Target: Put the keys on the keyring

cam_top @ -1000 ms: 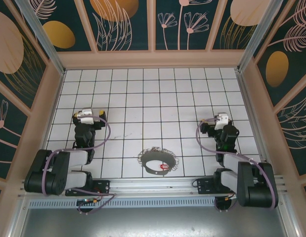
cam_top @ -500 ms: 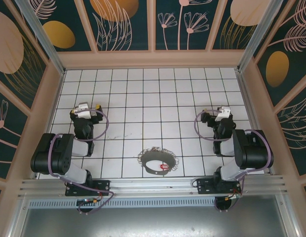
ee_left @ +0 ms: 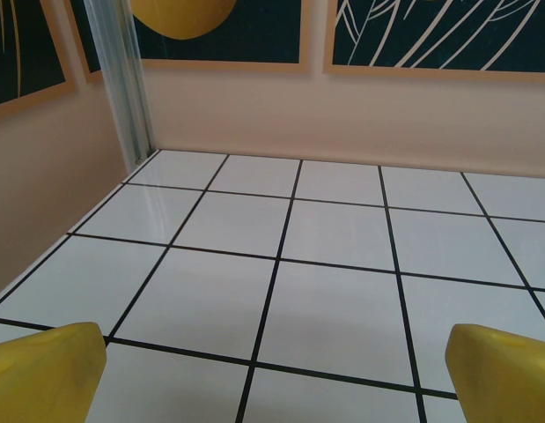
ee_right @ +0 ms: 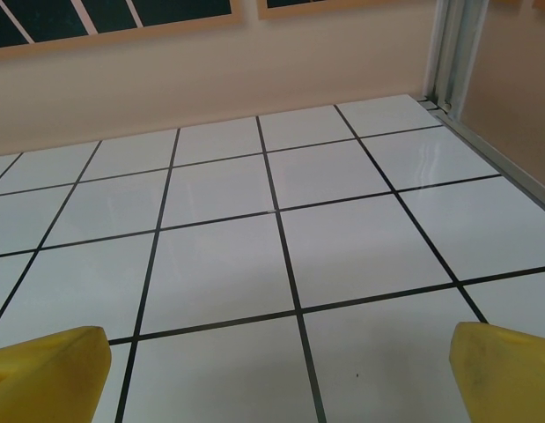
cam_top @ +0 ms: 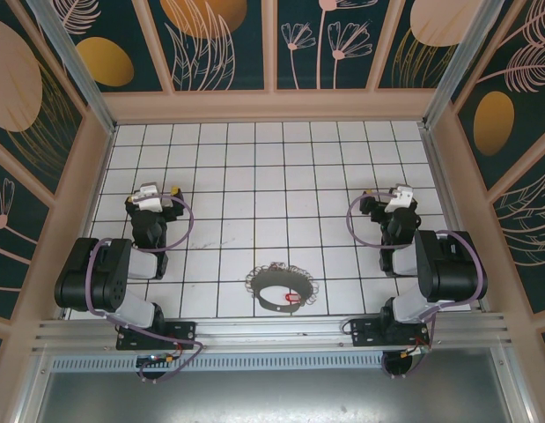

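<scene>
Plainly, the thin grey metal keyring [cam_top: 281, 286], a loop fringed with many small silvery links, lay flat on the white tiled floor [cam_top: 254, 176] in the lower middle of the overhead frame, just above the aluminium rail [cam_top: 272, 339] that crossed the bottom. The tiny keys [cam_top: 291, 298] with bright red plastic heads sat at the lower right of the loop, within its outline. Whether they were threaded on the ring or only lying against it was too small to tell.

The black left arm [cam_top: 105, 286] was folded at the lower left of that frame, its wrist reaching up toward the middle left. The black right arm [cam_top: 444, 264] mirrored it at the lower right. Both wrists were well apart from the keyring, one on each side of it.

Seen from the left wrist, the left gripper [ee_left: 276, 379] was spread wide, its yellow fingers [ee_left: 43, 374] sitting in the two bottom corners with bare tile between them, and it had hold of nothing. Beyond them the black-lined tiles ran up to a pale beige wall [ee_left: 342, 115], with a metal post [ee_left: 122, 79] at the upper left.

From the right wrist, the right gripper [ee_right: 279, 374] was equally wide apart and empty-handed, its own yellow fingertips [ee_right: 47, 370] in the bottom corners, and a second metal upright [ee_right: 452, 48] stood at the upper right.
</scene>
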### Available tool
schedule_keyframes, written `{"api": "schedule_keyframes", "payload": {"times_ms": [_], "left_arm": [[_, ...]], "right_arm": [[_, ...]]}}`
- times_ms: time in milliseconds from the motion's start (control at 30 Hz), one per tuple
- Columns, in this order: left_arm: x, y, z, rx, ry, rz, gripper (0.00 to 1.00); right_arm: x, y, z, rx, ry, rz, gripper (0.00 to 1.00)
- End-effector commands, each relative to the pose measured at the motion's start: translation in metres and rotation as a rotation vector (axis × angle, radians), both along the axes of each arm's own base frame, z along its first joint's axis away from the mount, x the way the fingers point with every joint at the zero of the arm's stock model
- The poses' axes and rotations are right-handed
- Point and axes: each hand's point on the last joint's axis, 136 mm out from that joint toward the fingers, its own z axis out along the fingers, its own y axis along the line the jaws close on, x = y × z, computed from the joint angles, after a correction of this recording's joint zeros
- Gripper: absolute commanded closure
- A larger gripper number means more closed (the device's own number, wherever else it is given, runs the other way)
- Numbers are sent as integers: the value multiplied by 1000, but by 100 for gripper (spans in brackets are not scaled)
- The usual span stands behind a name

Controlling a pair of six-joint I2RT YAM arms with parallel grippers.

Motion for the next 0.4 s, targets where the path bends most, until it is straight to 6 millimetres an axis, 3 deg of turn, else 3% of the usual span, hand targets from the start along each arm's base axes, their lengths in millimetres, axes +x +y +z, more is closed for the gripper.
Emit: {"api": "schedule_keyframes", "payload": {"times_ms": [0, 367], "left_arm": [[0, 1, 7, -15, -30, 1, 1], [-1, 1, 7, -16, -30, -2, 1]], "right_arm": [[7, 1, 12, 7, -37, 13, 1], [7, 4, 12, 13, -38, 36, 1]]}}
